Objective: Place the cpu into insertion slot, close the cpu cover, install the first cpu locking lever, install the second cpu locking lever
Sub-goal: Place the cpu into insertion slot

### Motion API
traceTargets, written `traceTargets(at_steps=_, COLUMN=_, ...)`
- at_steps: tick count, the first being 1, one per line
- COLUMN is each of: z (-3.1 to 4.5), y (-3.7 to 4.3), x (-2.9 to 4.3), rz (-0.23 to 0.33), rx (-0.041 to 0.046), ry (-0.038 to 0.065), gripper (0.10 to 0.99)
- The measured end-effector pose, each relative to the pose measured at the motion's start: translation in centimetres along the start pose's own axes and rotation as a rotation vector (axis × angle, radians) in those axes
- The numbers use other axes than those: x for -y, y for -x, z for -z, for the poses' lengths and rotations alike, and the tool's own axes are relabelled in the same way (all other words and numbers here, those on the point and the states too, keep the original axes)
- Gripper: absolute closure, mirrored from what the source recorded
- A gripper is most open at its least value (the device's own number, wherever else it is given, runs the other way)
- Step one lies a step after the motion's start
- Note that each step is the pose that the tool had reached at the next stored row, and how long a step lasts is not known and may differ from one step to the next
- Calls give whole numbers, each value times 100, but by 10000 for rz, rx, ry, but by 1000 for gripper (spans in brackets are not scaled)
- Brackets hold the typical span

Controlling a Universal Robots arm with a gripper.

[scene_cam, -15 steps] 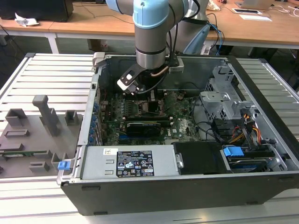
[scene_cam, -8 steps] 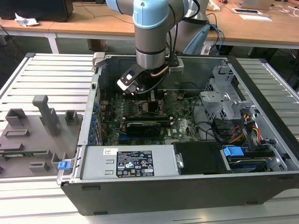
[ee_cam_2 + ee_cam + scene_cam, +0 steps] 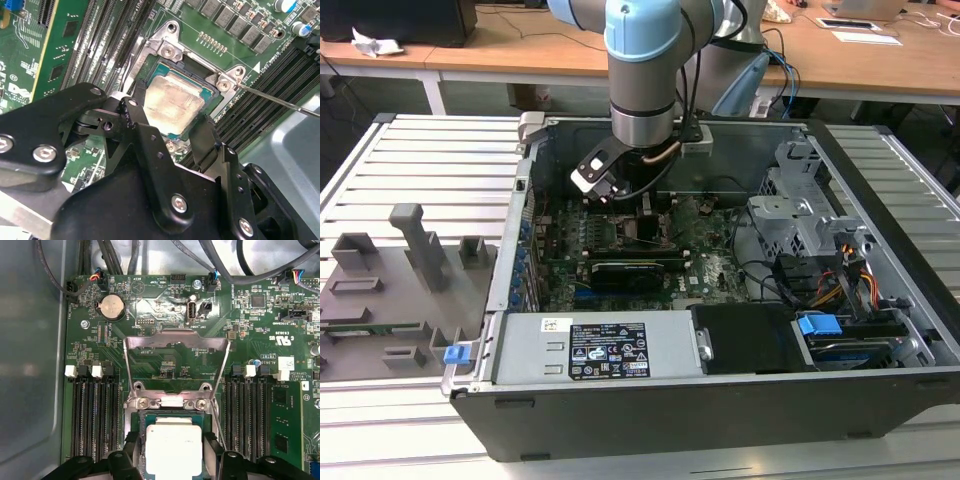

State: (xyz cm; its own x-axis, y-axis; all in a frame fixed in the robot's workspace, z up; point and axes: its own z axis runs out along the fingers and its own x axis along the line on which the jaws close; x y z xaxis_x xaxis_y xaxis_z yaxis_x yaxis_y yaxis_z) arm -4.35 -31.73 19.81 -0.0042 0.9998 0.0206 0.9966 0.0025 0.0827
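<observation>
"So how far along is the job?"

"Step one looks all but done. The cpu (image 3: 172,102), a small flat square chip with a silver-grey metal top, lies level inside the insertion slot (image 3: 212,96). That slot is the square dark socket with a grey metal rim on the green motherboard (image 3: 260,335)."

"And the pincer?"

"The black two-fingered pincer (image 3: 171,110) is open at the cpu, with one finger beside each of two opposite edges, as both wrist views suggest. By my reading it has let go."

"Where is that in the wide shot?"

"Upper centre of the exterior view. The grey-and-blue robot arm (image 3: 642,60) reaches down into an open black computer case (image 3: 720,410), which sits on a grey slatted table (image 3: 420,150)."

"What is left?"

"Three steps, judging by the wrist views. The cpu cover (image 3: 177,341) is a thin silver-grey metal frame plate with a large square cut-out. It stands swung open just beyond the slot, not over the chip. One locking lever (image 3: 280,101), a thin steel rod, angles free of the socket's corner, so it is not latched. The other lever I cannot pick out with certainty."
</observation>
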Motion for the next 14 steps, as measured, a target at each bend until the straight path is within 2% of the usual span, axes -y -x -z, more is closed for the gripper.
traceTargets(at_steps=5, z=0, y=-4, x=0, rz=-5, rx=-22, ry=-1, gripper=471)
traceTargets(at_steps=14, z=137, y=-7, x=-11, rz=-4, rx=-21, ry=-1, gripper=486)
